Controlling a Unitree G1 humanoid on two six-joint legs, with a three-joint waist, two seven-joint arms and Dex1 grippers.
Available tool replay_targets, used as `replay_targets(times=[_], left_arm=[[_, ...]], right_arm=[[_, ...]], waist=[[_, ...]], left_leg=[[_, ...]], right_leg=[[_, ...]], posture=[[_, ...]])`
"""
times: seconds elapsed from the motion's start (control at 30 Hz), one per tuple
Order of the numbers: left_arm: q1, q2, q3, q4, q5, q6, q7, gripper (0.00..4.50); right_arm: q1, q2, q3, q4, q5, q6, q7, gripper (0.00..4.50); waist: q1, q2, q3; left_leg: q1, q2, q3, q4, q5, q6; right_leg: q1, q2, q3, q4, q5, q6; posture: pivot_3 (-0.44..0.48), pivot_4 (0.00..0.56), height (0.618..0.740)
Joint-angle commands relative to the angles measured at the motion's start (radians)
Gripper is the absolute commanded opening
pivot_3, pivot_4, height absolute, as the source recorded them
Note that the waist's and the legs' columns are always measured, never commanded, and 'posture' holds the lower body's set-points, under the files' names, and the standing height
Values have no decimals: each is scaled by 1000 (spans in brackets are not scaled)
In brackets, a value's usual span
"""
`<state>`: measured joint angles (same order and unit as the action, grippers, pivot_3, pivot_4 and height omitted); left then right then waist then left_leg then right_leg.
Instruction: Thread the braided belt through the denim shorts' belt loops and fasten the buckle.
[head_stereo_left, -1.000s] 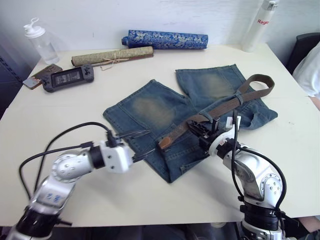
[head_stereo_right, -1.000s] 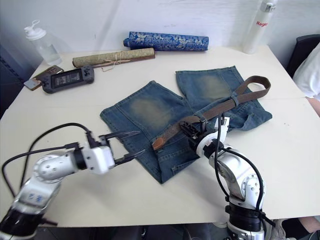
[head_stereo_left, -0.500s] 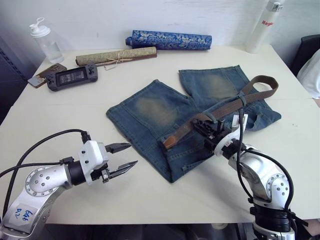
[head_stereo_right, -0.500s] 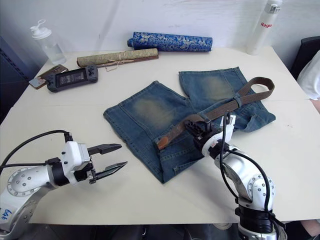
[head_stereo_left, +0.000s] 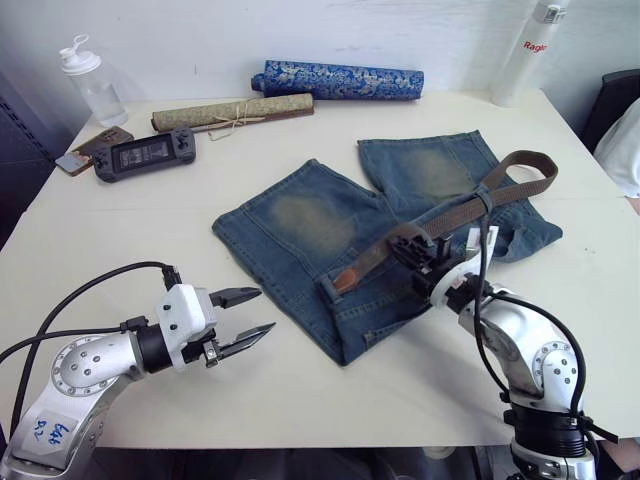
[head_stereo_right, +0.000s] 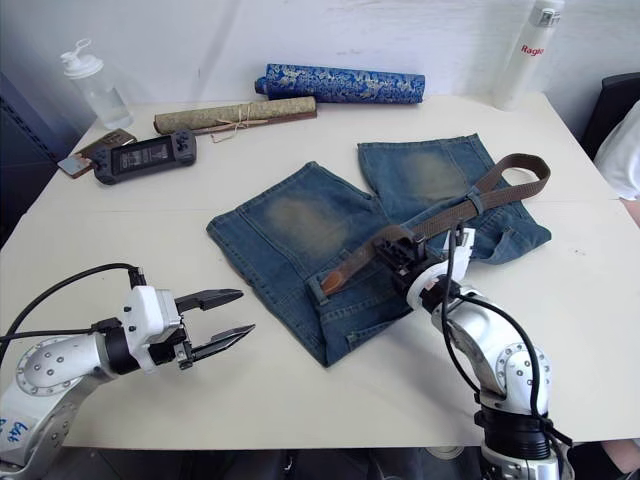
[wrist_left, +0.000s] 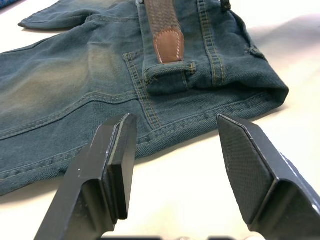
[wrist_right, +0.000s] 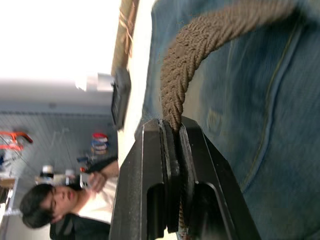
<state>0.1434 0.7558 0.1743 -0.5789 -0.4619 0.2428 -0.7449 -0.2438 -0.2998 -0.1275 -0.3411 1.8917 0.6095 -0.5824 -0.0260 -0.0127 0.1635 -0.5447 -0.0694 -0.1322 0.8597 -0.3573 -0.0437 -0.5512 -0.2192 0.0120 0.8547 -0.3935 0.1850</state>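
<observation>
Left wrist view puts the braided belt's (wrist_left: 161, 20) tan tip right at a belt loop (wrist_left: 169, 70) on the denim shorts (head_stereo_left: 330, 235), dead ahead of my part-open left hand (head_stereo_left: 247, 318) over bare worktop (head_stereo_left: 300, 390). My right hand (head_stereo_left: 415, 247), the farther one, pinches the strap mid-length, its long axis running diagonally across the shorts.

Looks like a lab or workshop kind of room. A plain white table (head_stereo_left: 120, 230) is set against a bare white wall, with a handheld game console (head_stereo_left: 140, 155) and water bottle (head_stereo_left: 85, 85) left on it. In the right wrist view, a seated person (wrist_right: 55, 205) and cluttered shelving can be seen.
</observation>
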Motion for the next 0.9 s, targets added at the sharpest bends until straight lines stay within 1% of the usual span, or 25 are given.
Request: replay_targets(times=[0.03, 0.23, 0.33, 0.43, 0.6, 0.73, 0.8, 0.9], left_arm=[[6, -11, 20, -11, 12, -26, -7, 2832], [1, -21, 17, -10, 26, -30, -10, 2832], [-4, -22, 11, -14, 35, -30, -10, 2832], [-19, -24, 5, -12, 52, -31, -5, 2832], [-40, -37, -13, -17, 65, -16, 3, 2832], [-51, -40, -21, -29, 67, -2, 11, 2832], [-51, -41, -18, -27, 69, -3, 11, 2832], [-51, -40, -14, -26, 71, -2, 10, 2832]], right_arm=[[5, -11, 46, -44, -72, 28, 22, 0], [-8, 4, 95, -57, -157, 49, 42, 0], [-21, -9, 69, -47, -162, 49, 68, 0], [-26, -15, 52, -40, -149, 49, 61, 0], [-60, 35, 58, -50, -269, 4, 107, 0], [-78, 49, 69, -72, -378, -10, 167, 0], [-75, 47, 78, -87, -407, 0, 193, 0], [-66, -17, 126, -125, -526, 51, 265, 0]], waist=[[0, 0, 0], [0, 0, 0], [-1, 0, 0], [-1, 0, 0], [-1, 0, 0], [-1, 0, 0], [-1, 0, 0], [-1, 0, 0]], left_leg=[[0, 0, 0, 0, 0, 0], [0, 0, 0, 0, 0, 0], [0, 0, 0, 0, 0, 0], [0, 0, 0, 0, 0, 0], [0, 0, 0, 0, 0, 0], [0, 0, 0, 0, 0, 0], [0, 0, 0, 0, 0, 0], [0, 0, -1, 0, 0, 0]], right_leg=[[0, 0, 0, 0, 0, 0], [0, 0, 0, 0, 0, 0], [0, 0, 0, 0, 0, 0], [0, 0, -1, 0, 0, 0], [0, 0, -1, 0, 0, 0], [0, 0, -1, 0, 0, 0], [0, 0, -1, 0, 0, 0], [0, 0, -1, 0, 0, 0]], posture=[[0, 150, 637], [0, 150, 637], [0, 150, 637], [0, 150, 637], [0, 150, 637], [0, 150, 637], [0, 150, 637], [0, 150, 637]])
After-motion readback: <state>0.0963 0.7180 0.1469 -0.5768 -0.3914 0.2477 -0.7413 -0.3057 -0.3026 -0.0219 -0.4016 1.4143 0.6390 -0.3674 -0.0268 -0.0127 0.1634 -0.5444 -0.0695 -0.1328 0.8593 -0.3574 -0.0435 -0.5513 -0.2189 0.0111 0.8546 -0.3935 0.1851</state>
